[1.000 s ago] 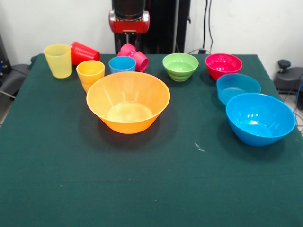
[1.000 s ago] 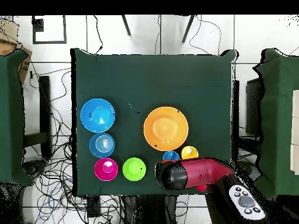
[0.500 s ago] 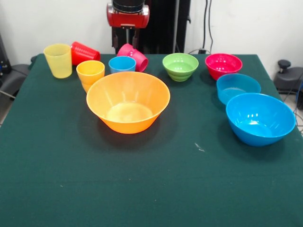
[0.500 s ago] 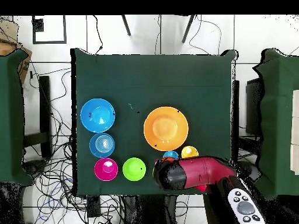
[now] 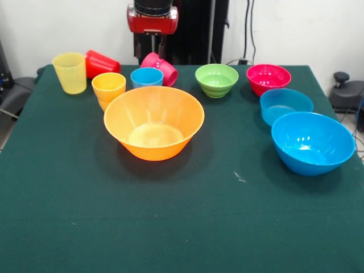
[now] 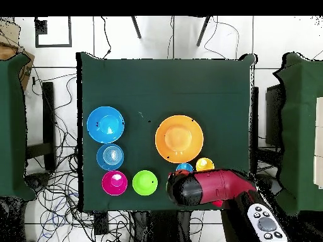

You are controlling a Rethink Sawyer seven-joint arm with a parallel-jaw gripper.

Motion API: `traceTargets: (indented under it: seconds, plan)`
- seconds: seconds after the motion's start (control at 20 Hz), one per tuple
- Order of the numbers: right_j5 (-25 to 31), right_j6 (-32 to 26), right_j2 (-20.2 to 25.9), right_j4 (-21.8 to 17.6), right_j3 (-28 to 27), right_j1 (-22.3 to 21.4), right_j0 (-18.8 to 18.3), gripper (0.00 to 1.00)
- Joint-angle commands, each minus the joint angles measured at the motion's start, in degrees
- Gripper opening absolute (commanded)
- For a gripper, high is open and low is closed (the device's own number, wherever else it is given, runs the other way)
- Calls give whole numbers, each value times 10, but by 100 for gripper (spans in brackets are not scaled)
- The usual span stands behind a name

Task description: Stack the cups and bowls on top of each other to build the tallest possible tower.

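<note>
Front view: we see the green table (image 5: 182,227) with nothing stacked; every cup and bowl rests on the cloth by itself. The big orange bowl (image 5: 153,122) stands upright left of centre. Behind it, along the far edge, we find the yellow cup (image 5: 70,72) upright, the red cup (image 5: 102,63) on its side just beside it, the orange cup (image 5: 108,87) upright and close to the orange bowl's rim, the light blue cup (image 5: 147,77) upright, and the pink cup (image 5: 161,65) lying tipped behind the light blue one. To the right we note the green bowl (image 5: 216,80), the magenta bowl (image 5: 268,78), the small blue bowl (image 5: 286,105) and, nearest the camera, the big blue bowl (image 5: 312,143), its rim overlapping the small blue bowl's in this view.

The gripper (image 5: 152,41) hangs above the pink cup; its jaws stand wide open.

Overhead view: the arm (image 6: 211,188) covers the cups at the table's edge nearest the base.
</note>
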Motion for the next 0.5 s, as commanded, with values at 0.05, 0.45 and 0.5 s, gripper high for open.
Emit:
traceTargets:
  seconds: [0.05, 0.45, 0.5]
  plan:
    - [-6, -13, 18, -29, 7, 52, -3, 100]
    - [-28, 10, -5, -55, -17, 82, 19, 100]
    - [-28, 10, -5, -55, -18, 84, 20, 100]
